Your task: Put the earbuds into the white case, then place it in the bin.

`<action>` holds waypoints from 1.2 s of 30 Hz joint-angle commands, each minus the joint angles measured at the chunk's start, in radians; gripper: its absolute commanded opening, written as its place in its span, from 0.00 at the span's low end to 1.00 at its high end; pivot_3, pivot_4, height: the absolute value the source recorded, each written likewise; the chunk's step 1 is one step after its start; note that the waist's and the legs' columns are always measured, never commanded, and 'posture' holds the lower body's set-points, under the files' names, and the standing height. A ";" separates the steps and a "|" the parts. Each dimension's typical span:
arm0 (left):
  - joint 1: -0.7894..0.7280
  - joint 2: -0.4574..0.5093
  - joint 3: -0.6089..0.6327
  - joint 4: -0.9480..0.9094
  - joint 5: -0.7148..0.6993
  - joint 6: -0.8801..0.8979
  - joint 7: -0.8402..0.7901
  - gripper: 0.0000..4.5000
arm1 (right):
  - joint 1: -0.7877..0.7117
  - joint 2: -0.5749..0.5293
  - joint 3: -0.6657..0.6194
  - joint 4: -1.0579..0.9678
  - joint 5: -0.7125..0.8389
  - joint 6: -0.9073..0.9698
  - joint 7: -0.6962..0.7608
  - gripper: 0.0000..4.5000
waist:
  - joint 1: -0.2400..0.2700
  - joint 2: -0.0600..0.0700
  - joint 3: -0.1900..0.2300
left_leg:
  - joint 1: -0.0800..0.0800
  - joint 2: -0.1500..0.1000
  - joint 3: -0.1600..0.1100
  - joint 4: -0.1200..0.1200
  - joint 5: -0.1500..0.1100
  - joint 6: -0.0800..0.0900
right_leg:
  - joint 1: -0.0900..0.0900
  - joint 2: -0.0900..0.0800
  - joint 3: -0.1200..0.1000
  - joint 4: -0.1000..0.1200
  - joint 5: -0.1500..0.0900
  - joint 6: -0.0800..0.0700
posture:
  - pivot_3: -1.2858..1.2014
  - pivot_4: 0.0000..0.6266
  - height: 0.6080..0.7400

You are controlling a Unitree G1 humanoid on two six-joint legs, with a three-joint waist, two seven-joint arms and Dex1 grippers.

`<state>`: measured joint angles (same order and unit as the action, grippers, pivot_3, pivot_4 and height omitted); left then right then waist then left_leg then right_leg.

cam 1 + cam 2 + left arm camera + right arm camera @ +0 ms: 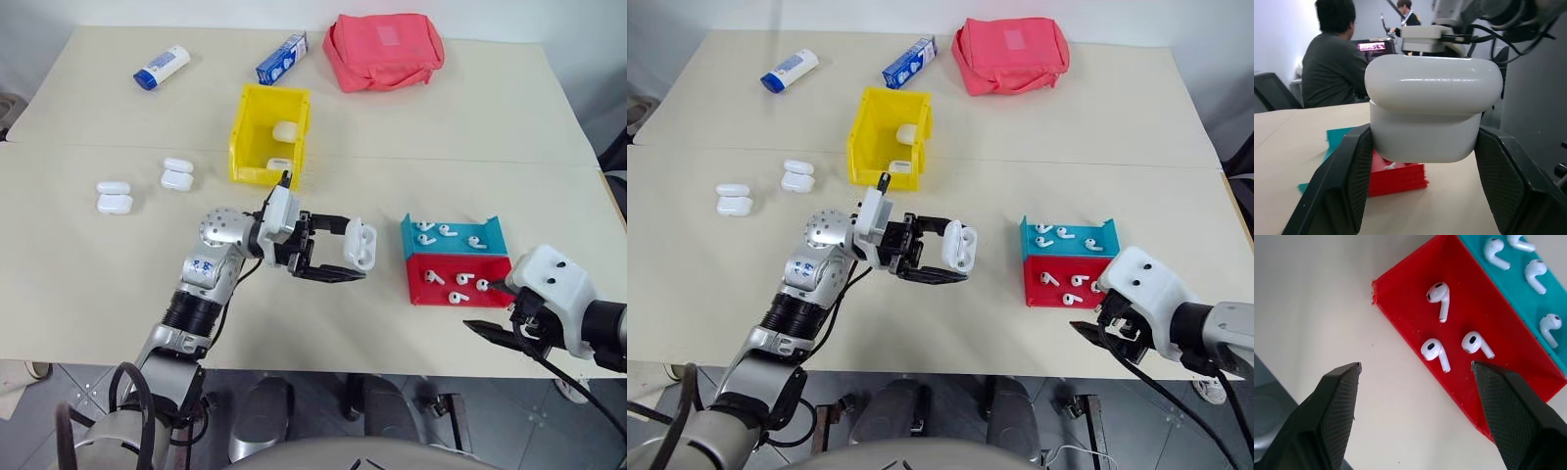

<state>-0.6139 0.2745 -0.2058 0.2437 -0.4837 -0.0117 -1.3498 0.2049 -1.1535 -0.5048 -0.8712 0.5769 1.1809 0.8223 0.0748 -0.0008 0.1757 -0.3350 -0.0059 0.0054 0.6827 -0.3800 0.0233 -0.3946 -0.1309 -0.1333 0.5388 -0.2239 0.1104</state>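
From the head view: the left gripper [345,257] is clamped on the white case [361,244], holding it up off the table between the bin [269,134] and the red tray [458,281]. The lid looks tipped open, I think. The right gripper [497,333] hangs at the near table edge, just beside the red tray, fingers spread and empty. Earbuds [458,279] lie loose in the red tray, more in the teal tray [453,235]. The bin already has a couple of cases in it.

Left wrist view: the case sits squarely between both pads, good grip. People sit at desks in the background, nowhere near the work.

Right wrist view: three earbuds [1436,353] in the red tray right ahead of the open fingers [1337,396].

My take: next is picking one bud, and they're tiny and glossy, so pinch the stem, not the round head, and come in over the tray wall rather than ramming it. Keep the case steady and lid-up.

Spare cases [115,198], a white-and-blue tube [162,68], a blue carton [282,58] and a pink pouch [383,50] all sit well clear.
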 commanded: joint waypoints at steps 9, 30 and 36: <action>0.048 -0.002 0.000 -0.082 0.009 -0.013 -0.027 0.61 | -0.241 -0.094 0.270 0.064 0.030 0.086 -0.048 0.75 | 0.000 0.001 0.000 | 0.000 0.000 0.000 0.000 0.000 0.000 | 0.000 0.000 0.000 -0.001 0.000 -0.001 | 0.52 0.24 1.00; 0.069 -0.011 -0.006 -0.110 0.034 -0.033 -0.027 0.61 | -0.532 -0.110 0.695 0.223 -0.089 0.043 -0.038 0.63 | -0.007 0.002 -0.001 | -0.001 0.000 0.000 0.000 0.000 0.000 | -0.001 0.000 -0.001 0.000 0.001 0.000 | 0.52 0.24 1.00; 0.068 -0.012 -0.004 -0.111 0.038 -0.036 -0.024 0.61 | -0.541 -0.095 0.732 0.258 -0.126 0.015 -0.035 0.63 | -0.009 0.002 -0.001 | -0.001 0.000 0.000 0.000 0.000 0.000 | -0.001 0.000 -0.002 0.000 0.001 0.000 | 0.52 0.24 1.00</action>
<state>-0.5434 0.2656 -0.2145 0.1692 -0.4449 -0.0340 -1.3772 -0.3256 -1.2443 0.2306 -0.6172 0.4694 1.2141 0.7826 0.0663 0.0014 0.1746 -0.3357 -0.0060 0.0058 0.6829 -0.3803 0.0235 -0.3956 -0.1309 -0.1351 0.5389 -0.2231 0.1107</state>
